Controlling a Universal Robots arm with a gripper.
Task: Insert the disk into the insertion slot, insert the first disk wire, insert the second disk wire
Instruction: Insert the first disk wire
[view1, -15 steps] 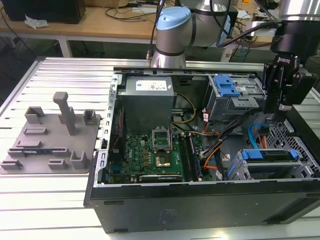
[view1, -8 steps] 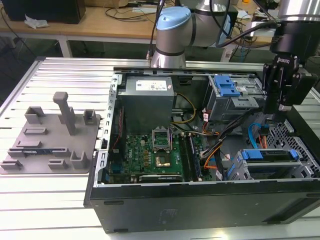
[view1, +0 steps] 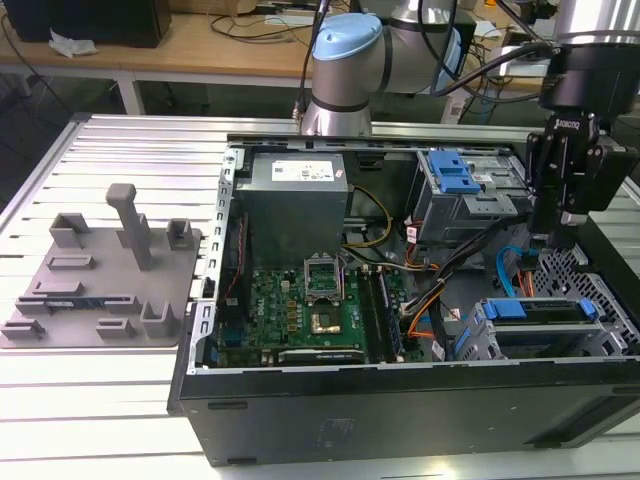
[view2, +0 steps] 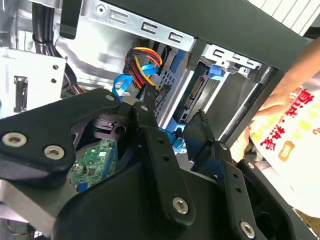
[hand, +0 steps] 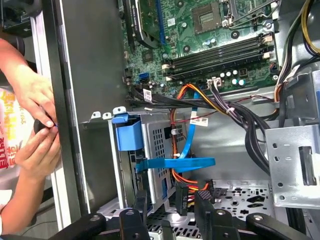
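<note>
Exterior view, lower right: the disk already sits in the insertion slot — wire step, I judge. First wrist view, bottom: gripper parted, holding nothing, orange-wired plug between its fingers — next calls for squaring up.

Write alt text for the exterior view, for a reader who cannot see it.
The gripper hangs at the exterior view's right, over an open computer case, above the insertion slot holding the blue-framed disk. A grey fixture tray lies beside the case.
</note>
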